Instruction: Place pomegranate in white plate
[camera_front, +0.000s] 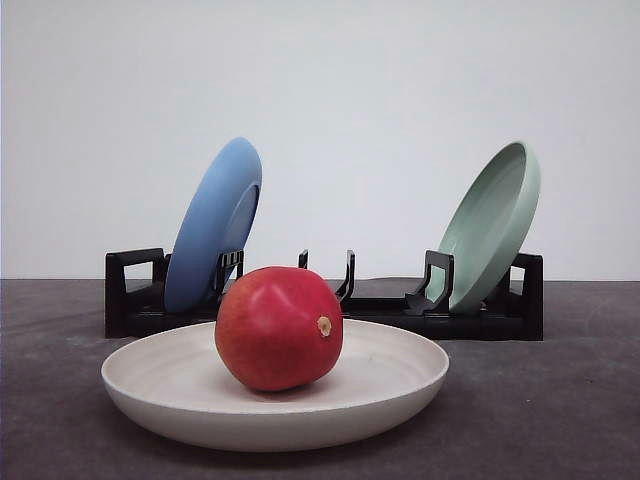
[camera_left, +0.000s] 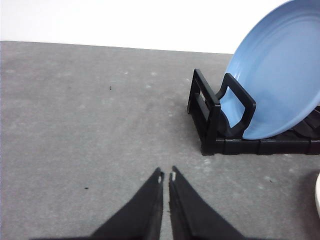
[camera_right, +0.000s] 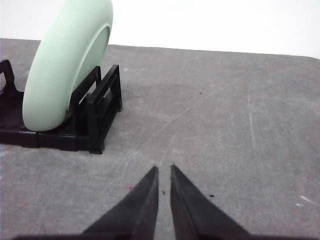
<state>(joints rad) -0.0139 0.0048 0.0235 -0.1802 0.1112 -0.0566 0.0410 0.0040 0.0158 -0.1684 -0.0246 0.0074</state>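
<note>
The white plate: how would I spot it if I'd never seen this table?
Find the black dish rack across the back of the grey table. The white plate lies flat on the table just in front of it, with the red pomegranate resting inside. Unlike it, the blue plate and pale green plate stand tilted on edge in the rack.

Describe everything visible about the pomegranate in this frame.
The pomegranate is a smooth, glossy red fruit, roundish-oval, with paler yellowish blushes on its skin and a small tan stem nub facing front-right. It looks whole and unmarked. It rests inside the white plate, about at its centre, touching only the plate's inner surface. No gripper holds it. Behind it stands the black rack.
</note>
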